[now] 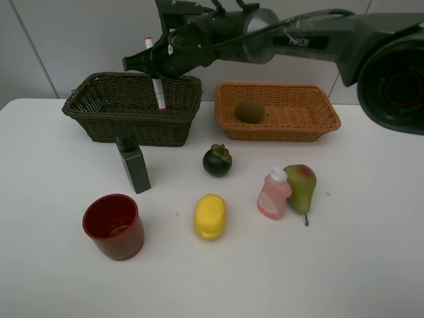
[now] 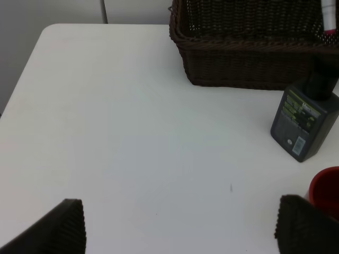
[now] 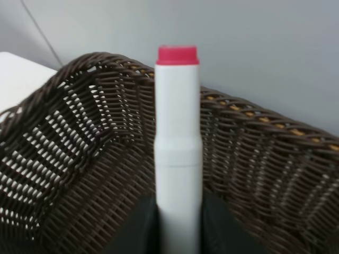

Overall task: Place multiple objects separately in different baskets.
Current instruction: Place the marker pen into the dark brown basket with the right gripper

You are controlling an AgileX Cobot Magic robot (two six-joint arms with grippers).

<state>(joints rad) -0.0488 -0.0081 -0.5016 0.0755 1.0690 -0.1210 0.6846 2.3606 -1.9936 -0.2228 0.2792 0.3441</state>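
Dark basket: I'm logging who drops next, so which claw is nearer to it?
Right. The right claw holds the marker upright over the dark basket; the left claw hangs open over bare table, apart from it.

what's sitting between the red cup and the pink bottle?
The yellow lemon, apart from both the red cup and the pink bottle; the exterior high view shows it.

- Right arm: dark grey-green shell, one silvery band, white "PIPER" lettering.
- Black cables run along it.
- Big round joint, black, with a faint reddish ring.
- Left claw: dark, ribbed fingers.
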